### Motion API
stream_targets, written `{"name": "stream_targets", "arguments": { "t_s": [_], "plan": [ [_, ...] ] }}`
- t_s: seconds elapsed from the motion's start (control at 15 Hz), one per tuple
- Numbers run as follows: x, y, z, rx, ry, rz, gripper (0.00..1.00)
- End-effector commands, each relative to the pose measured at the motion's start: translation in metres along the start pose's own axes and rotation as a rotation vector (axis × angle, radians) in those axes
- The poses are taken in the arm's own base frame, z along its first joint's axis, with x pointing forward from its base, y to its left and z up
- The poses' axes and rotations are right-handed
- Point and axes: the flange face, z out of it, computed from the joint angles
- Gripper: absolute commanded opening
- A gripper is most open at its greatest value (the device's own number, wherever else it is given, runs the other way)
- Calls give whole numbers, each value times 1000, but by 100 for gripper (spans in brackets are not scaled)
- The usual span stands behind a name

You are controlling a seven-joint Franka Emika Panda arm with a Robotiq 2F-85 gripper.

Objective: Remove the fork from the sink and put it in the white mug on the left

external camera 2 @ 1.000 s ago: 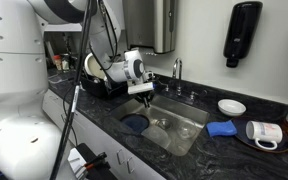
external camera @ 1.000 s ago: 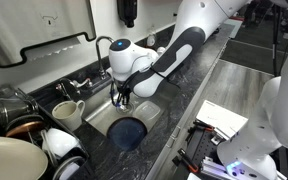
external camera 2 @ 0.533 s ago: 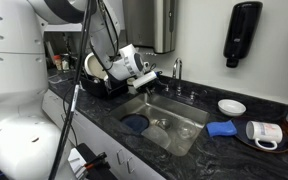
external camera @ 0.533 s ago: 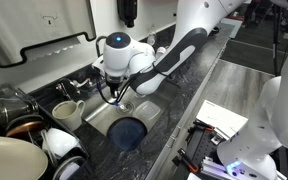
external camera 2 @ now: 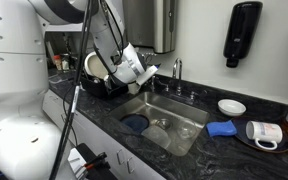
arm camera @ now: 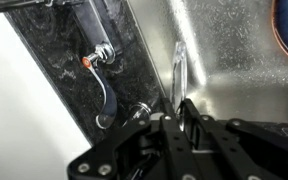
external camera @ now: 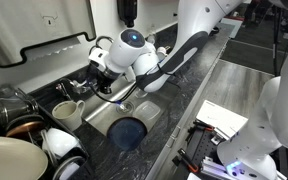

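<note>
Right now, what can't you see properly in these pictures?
- Fork: in the wrist view, glare on the sink blurs its prongs; it is too small to make out in both exterior views.
- White mug: its inside is too small to see in an exterior view.
- Hand: the wrist view's bottom edge cuts it off.

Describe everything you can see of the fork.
The fork shows clearly only in the wrist view: a slim, transparent, plastic-looking utensil, its outline blurred and its tines impossible to make out. One end is pinched in the gripper; the rest juts straight out beyond the fingertips, above the sink. Nothing else appears to touch it.
</note>
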Motion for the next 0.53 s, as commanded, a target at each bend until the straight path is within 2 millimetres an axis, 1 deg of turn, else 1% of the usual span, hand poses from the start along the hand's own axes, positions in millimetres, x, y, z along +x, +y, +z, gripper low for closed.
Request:
{"name": "stream_targets", "arguments": {
  "t_s": [0.0, 0.07, 0.13, 0.2, 0.33, 0.47],
  "plan": [
    [-3, 3, 9, -13, 120, -51, 4],
    [-1, 1, 12, -10, 152, -53, 4],
    [-2, -4, 16, 3, 169, -50, 4],
    [0, -1, 4, -7, 119, -33, 15],
    [-2, -7, 12, 7, 144, -36, 15],
    [-3, -9, 15, 12, 148, -34, 15]
  ]
}}
